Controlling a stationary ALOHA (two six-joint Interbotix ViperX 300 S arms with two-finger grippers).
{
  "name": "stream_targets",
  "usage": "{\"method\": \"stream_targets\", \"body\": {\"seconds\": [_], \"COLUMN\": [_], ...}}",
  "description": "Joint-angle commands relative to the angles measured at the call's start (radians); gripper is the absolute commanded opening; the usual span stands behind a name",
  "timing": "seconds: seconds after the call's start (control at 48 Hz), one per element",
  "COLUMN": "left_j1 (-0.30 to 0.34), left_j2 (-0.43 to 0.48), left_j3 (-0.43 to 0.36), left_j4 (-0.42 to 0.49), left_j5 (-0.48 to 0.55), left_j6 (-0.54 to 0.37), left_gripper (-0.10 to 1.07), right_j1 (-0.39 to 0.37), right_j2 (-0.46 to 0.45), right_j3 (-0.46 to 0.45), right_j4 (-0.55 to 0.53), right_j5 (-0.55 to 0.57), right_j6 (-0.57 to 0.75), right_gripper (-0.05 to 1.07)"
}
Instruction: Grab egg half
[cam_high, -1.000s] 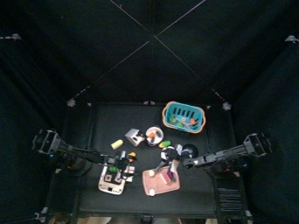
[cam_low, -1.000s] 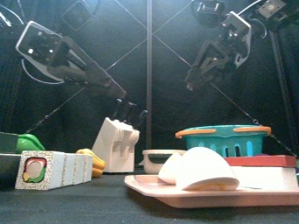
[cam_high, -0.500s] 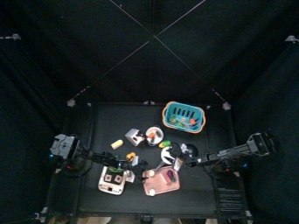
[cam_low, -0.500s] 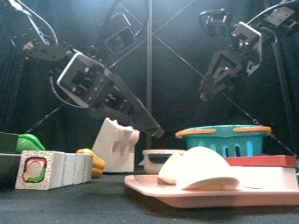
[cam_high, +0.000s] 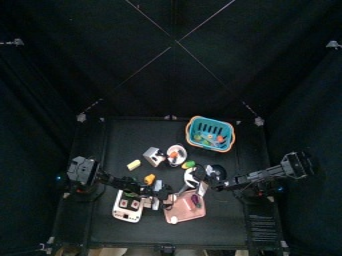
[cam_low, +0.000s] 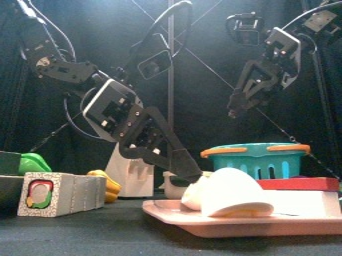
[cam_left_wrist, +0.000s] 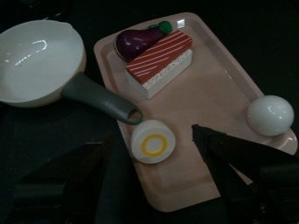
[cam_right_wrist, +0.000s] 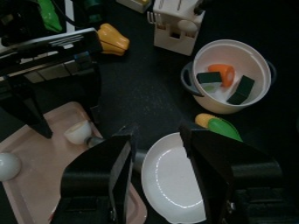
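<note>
The egg half (cam_left_wrist: 271, 114) is a plain white dome on a pink tray (cam_left_wrist: 222, 92), near one corner. It shows near and large in the front view (cam_low: 227, 192). My left gripper (cam_left_wrist: 163, 166) is open and hangs just above the tray, over another egg half with a yellow ring (cam_left_wrist: 152, 144), with the egg half off to one side. In the front view the left gripper (cam_low: 177, 168) reaches down behind the tray. My right gripper (cam_right_wrist: 173, 175) is open and empty, raised above a white pan (cam_right_wrist: 176, 184). In the front view it (cam_low: 247, 95) hangs high.
A piece of salmon sushi lies on the tray beside a white saucepan (cam_left_wrist: 41, 61). A teal basket (cam_low: 254, 158) stands at the back right. A white-and-black toy stove is at the front left. A white bowl of vegetables (cam_right_wrist: 228, 74) is near the right arm.
My left arm has swung down and to the right, bringing its gripper low over the pink tray. My right arm has barely moved.
</note>
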Motion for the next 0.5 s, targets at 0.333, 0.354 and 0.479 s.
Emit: {"method": "stream_targets", "body": {"seconds": [0.333, 0.354, 0.479], "left_j1": [0.005, 0.005, 0.008], "left_j2": [0.025, 0.025, 0.026], "left_j3": [-0.034, -0.034, -0.034], "left_j4": [-0.017, -0.017, -0.023], "left_j5": [0.002, 0.002, 0.003], "left_j6": [0.002, 0.002, 0.002], "left_gripper": [1.02, 1.02, 1.01], "right_j1": [-0.005, -0.005, -0.006], "right_j2": [0.000, 0.002, 0.000], "right_j3": [-0.014, -0.014, -0.014], "right_j4": [-0.005, -0.005, -0.005], "right_j5": [-0.002, -0.002, -0.002], "right_j6": [0.002, 0.002, 0.002], "right_gripper": [0.80, 0.80, 0.80]}}
